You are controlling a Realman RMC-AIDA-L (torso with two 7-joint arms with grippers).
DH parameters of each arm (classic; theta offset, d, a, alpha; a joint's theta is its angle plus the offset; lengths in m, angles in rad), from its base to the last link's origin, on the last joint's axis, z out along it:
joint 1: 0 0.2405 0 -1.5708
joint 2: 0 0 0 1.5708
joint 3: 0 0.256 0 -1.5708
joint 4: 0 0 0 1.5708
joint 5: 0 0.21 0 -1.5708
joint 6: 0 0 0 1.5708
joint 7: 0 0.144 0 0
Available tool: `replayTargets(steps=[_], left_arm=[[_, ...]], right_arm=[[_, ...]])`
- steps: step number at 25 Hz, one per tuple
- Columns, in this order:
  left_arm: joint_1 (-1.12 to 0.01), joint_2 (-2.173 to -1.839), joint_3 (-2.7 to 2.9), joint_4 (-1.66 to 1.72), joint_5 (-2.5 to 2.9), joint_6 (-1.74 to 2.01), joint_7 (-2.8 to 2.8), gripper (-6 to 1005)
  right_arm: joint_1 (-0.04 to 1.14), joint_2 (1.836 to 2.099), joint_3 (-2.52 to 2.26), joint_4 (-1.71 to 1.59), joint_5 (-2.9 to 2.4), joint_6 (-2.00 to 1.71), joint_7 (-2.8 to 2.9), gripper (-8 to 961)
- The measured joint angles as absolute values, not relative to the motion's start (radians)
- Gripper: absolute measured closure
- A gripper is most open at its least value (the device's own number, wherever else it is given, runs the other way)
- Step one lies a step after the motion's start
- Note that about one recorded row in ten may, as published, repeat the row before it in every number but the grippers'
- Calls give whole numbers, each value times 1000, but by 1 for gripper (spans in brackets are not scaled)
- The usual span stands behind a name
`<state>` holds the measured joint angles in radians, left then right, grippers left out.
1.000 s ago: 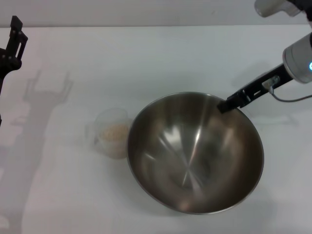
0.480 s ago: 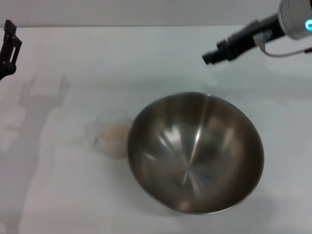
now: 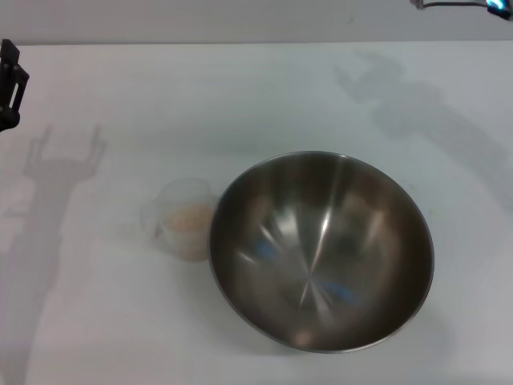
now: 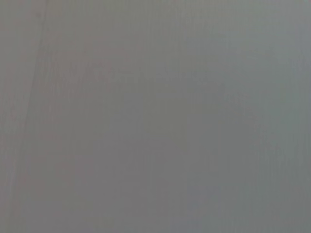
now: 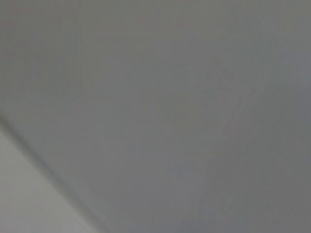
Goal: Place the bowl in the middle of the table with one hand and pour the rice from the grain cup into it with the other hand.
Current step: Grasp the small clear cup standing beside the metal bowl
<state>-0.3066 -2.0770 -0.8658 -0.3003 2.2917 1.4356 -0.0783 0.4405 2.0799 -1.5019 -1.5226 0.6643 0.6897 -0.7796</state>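
The big steel bowl (image 3: 321, 249) rests upright on the white table (image 3: 240, 96), a little right of centre and near the front, with nothing in it. The small clear grain cup (image 3: 178, 226) stands right beside the bowl's left rim, with beige rice (image 3: 191, 218) inside. My left gripper (image 3: 10, 74) hangs at the far left edge, well away from the cup; its shadow on the table shows two prongs spread apart, holding nothing. Only a sliver of the right arm (image 3: 461, 4) shows at the top right corner, and its gripper is out of view. Both wrist views show only plain grey.
Shadows of both arms fall across the white tabletop at the left and at the upper right. No other objects show on the table.
The right gripper left the bowl's far rim and rose away to the upper right, out of view. The left gripper slid further toward the left edge. Bowl and cup stayed put.
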Motion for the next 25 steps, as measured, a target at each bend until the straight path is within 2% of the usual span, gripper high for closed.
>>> replayTargets(steps=[1,3,4,5,6,8,9,11,14,16,19,25], left_arm=[[-307,-2077,-866,-300,2292,1436,-78,244],[-307,-2077,-867,-300,2292,1437,-78,244],[-306,-2076,-870,-300,2292,1437,-78,244],[-306,-2076,-870,-300,2292,1437,-78,244],[-306,-2076,-871,-299,2292,1435,-78,244],[-306,-2076,-871,-299,2292,1434,-78,245],[-306,-2076,-870,-299,2292,1433,-78,245],[-306,-2076,-869,-299,2292,1434,-78,245],[-302,-2076,-866,-304,2295,1438,-79,245],[-300,-2076,-866,-305,2297,1439,-81,245],[-298,-2077,-865,-307,2298,1441,-84,245],[-278,-2077,-806,-301,2300,1472,-83,245]], right_arm=[[374,2082,-1583,-1525,664,498,-797,461],[338,2083,-1624,-1521,663,388,-803,461],[280,2085,-1701,-1494,663,155,-807,461],[280,2085,-1701,-1494,663,155,-807,461],[235,2086,-1786,-1428,664,-111,-803,461],[222,2087,-1821,-1393,665,-213,-797,461],[211,2086,-1900,-1290,671,-461,-760,461],[212,2086,-1930,-1241,672,-547,-741,461],[257,2084,-2046,-939,671,-958,-522,461],[268,2083,-2061,-874,672,-1032,-459,461],[319,2080,-2054,-607,676,-1220,-130,461],[400,2073,-1997,-305,674,-1276,138,461]])
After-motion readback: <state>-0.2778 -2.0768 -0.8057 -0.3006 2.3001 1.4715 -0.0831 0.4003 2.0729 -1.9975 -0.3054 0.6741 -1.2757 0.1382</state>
